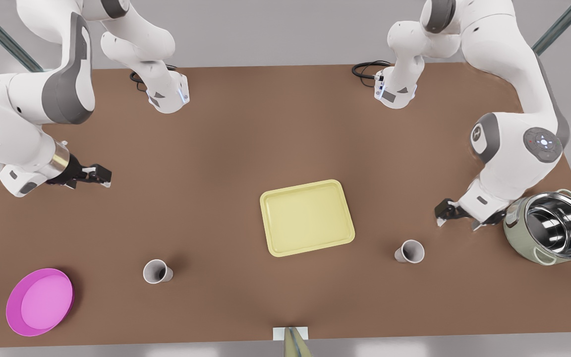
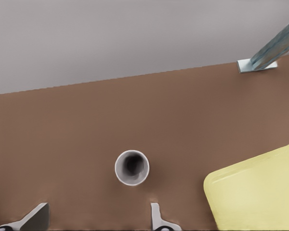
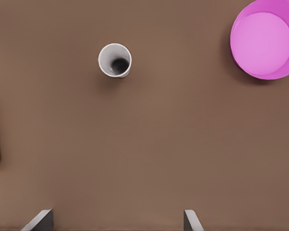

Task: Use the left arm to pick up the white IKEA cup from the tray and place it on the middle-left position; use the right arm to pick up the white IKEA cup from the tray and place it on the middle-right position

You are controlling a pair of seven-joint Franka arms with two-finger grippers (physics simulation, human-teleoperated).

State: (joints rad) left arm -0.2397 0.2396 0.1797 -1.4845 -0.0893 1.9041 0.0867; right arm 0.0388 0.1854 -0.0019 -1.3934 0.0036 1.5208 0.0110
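Two white cups stand upright on bare bench, both off the tray. Nearest, by the near edge: a metal bracket at mid-edge and a magenta bowl toward the near corner at the front view's left. Next back, the cup near the bowl sits with open brown surface all round. The cup near the pot sits on the other side, just off the tray's near corner and well apart from the steel pot by the bench edge at the front view's right.

The yellow tray lies mid-bench, between the cups and slightly farther back. There is wide free room on both its sides.

The left claw hangs just beside the pot, fingers spread wide, holding nothing. The cup near the pot is ahead of it toward the near edge, close but apart.

The right claw hovers toward the bench edge at the front view's left, fingers wide, holding nothing. The cup near the bowl is well apart from it, nearer the near edge.

Both arm bases stand at the far edge, with cables.
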